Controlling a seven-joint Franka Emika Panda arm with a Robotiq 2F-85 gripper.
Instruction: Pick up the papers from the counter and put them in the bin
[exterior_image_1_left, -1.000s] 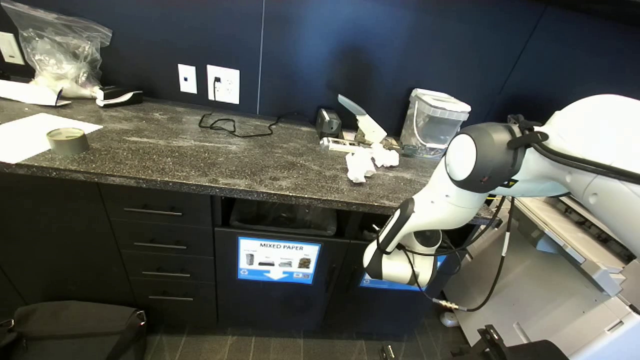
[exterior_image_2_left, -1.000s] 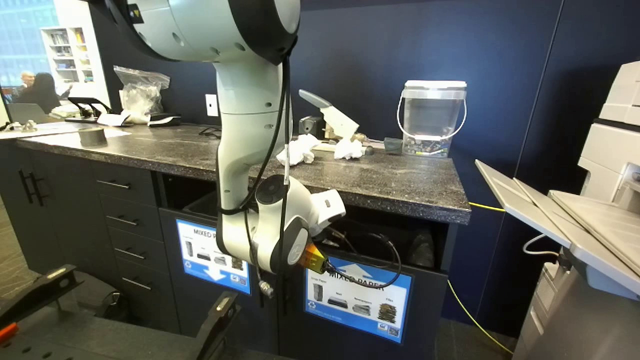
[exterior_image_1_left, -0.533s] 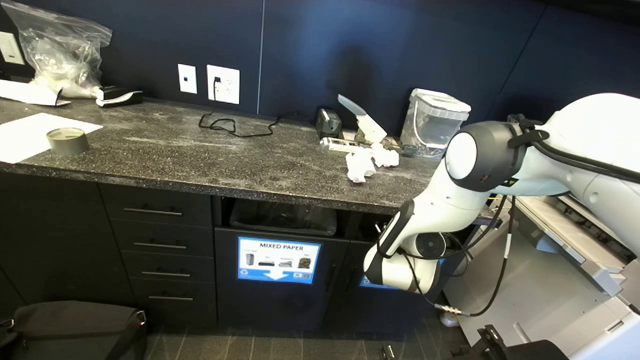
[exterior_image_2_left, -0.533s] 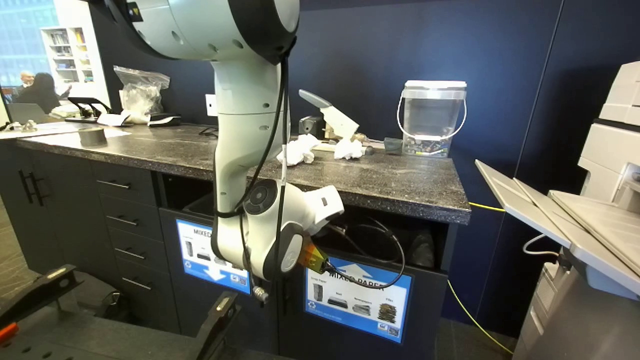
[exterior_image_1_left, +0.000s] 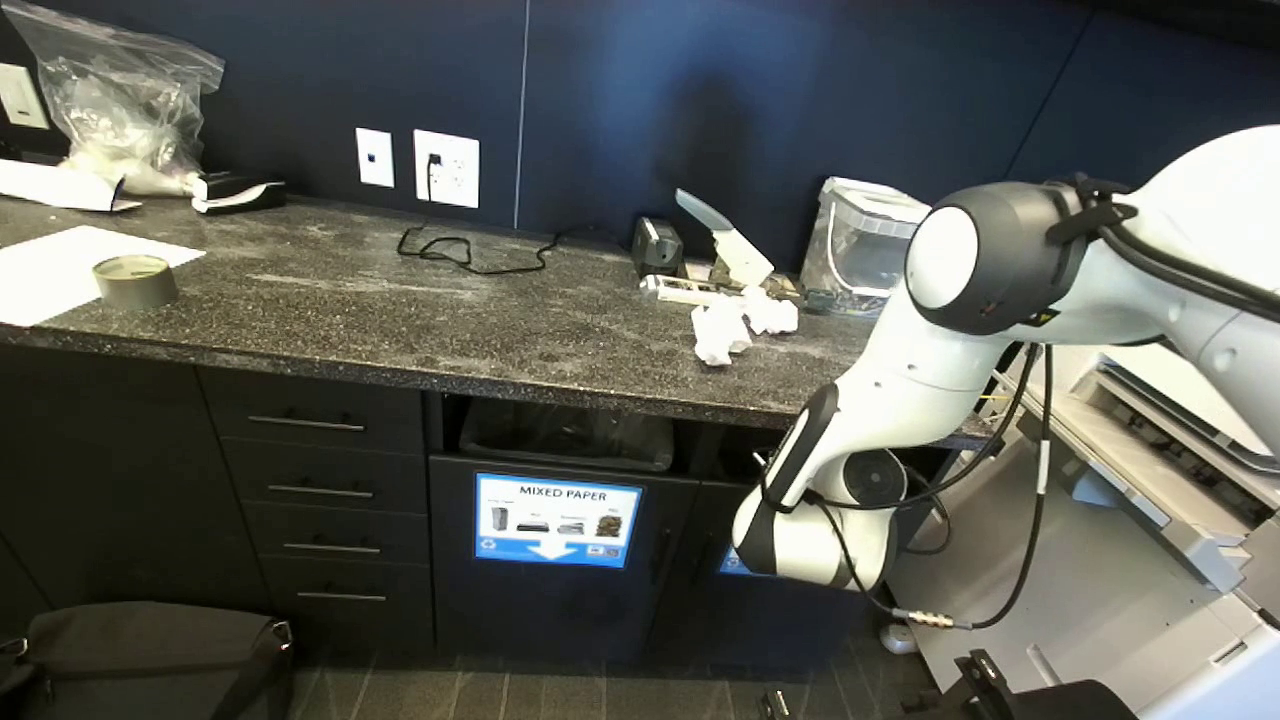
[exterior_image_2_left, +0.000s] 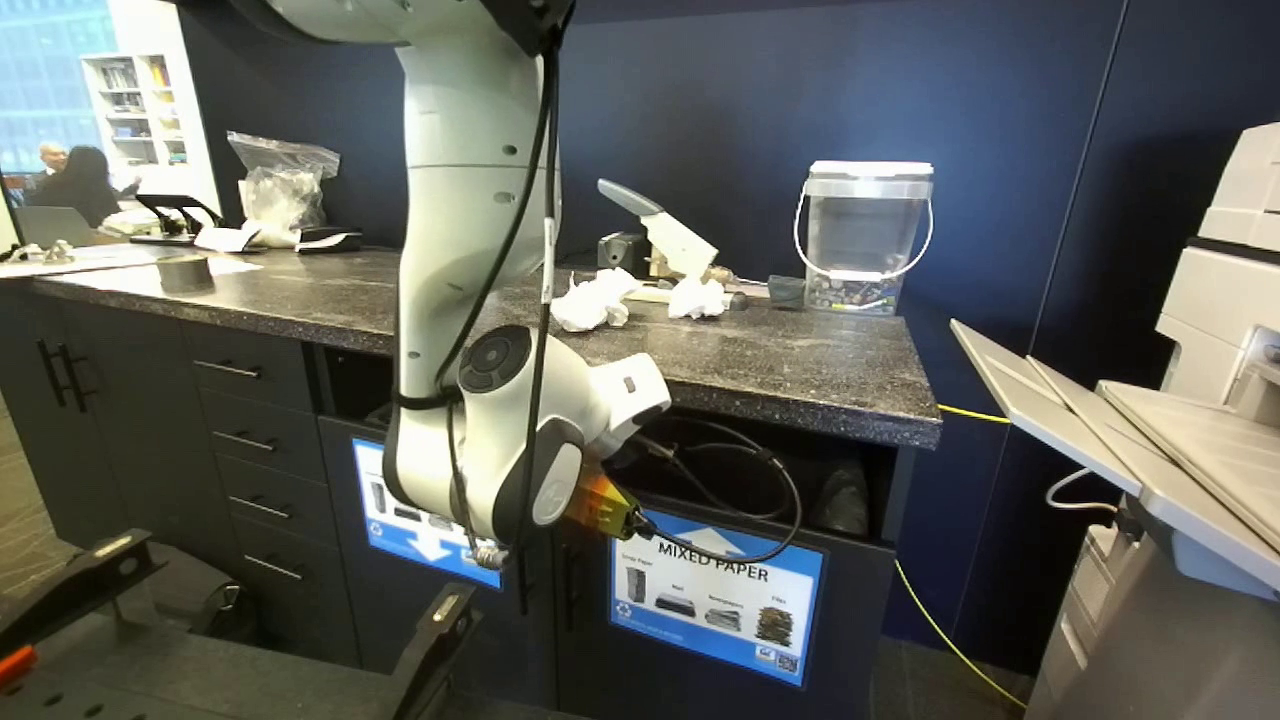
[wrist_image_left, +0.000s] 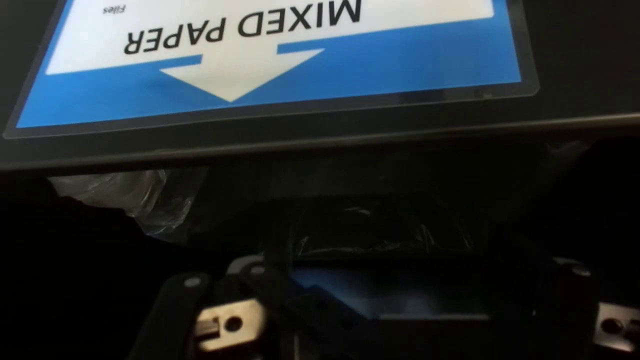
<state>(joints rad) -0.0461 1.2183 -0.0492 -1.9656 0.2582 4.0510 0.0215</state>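
Office setting, with copy and recycling corner, indicated. Large copier-like machine (exterior_image_2_left: 1215, 300) with grey trays (exterior_image_2_left: 1190, 460) seen near stone counter (exterior_image_1_left: 450, 330), which is fitted with drawers (exterior_image_1_left: 320, 465) and built-in bins (exterior_image_2_left: 855, 610) marked by "MIXED PAPER" signs (exterior_image_1_left: 557, 520). Outlet plates (exterior_image_1_left: 447, 168) fixed to dark wall (exterior_image_1_left: 620, 100). Filled bookshelf (exterior_image_2_left: 147, 112) and two people (exterior_image_2_left: 80, 190) seen beyond far end of counter.

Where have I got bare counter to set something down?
The counter is bare between the tape roll and the crumpled papers, in front of the black cord; a smaller patch lies in front of the lidded bucket. Crowded: behind the papers, around the dark box and slanting white device.
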